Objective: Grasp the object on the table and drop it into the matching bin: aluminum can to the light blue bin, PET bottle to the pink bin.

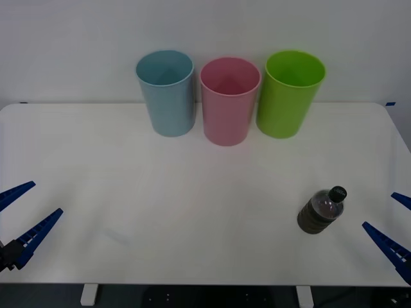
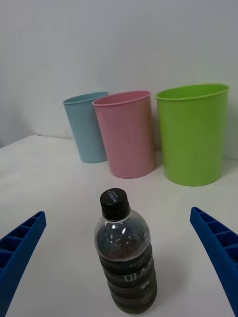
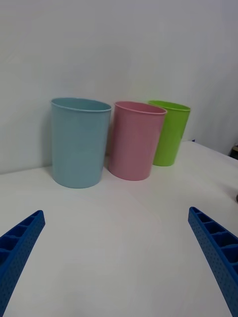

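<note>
From the front view, the PET bottle (image 1: 322, 210) is seen standing upright on the table (image 1: 192, 212), toward the robot's right and near the front edge. The right gripper (image 1: 393, 224) is held well above the table at the right edge, fingers spread wide, nothing between them, just beside the bottle but apart from it. The left gripper (image 1: 22, 212) is parked wide open at the left edge, well apart from everything. Along the back stand the light blue bin (image 1: 167, 93), the pink bin (image 1: 229, 101) and a lime green bin (image 1: 288, 94), close together in a row.

Over to the right wrist view: the bottle (image 2: 125, 257) is framed between the two open blue fingers (image 2: 20, 247), black cap up. The pink bin (image 2: 129, 133) is wedged between its neighbours. A short, light bottle could be tipped if one finger arrives first; a misjudged release could land it in the green bin (image 2: 194, 133) beside the target.

From the left wrist view, the three bins are seen again, with open white tabletop (image 3: 119, 237) ahead of the spread fingers (image 3: 213, 252). Plenty of bare surface lies between bottle and bins for a carry; the tight spots are the front table edge near the bottle and the crowded rims at the back.
</note>
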Robot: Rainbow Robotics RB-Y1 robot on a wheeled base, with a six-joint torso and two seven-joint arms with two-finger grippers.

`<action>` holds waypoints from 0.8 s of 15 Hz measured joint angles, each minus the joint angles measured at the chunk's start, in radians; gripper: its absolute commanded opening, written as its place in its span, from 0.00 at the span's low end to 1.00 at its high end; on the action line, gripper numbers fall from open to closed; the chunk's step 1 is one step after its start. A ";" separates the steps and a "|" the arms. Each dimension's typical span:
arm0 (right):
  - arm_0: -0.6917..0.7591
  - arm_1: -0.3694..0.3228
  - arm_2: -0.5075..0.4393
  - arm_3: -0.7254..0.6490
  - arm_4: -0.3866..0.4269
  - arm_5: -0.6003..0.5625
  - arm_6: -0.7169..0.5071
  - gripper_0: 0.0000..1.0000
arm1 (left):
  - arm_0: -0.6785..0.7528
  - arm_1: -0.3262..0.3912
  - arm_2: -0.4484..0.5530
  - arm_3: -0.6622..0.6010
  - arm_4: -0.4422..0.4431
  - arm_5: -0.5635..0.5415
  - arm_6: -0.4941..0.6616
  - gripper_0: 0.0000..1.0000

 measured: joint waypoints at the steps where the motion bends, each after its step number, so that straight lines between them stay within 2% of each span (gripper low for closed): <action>1: 0.010 -0.003 0.001 0.000 0.000 0.000 0.010 1.00 | 0.000 0.000 0.000 0.000 0.000 0.000 0.000 1.00; 6: 0.058 -0.011 0.007 0.000 0.003 0.007 0.069 1.00 | 0.000 0.000 0.000 0.000 0.000 0.000 0.000 1.00; 12: 0.079 -0.013 0.020 0.029 0.047 0.026 0.137 1.00 | 0.000 0.000 0.000 0.000 0.000 0.000 0.000 1.00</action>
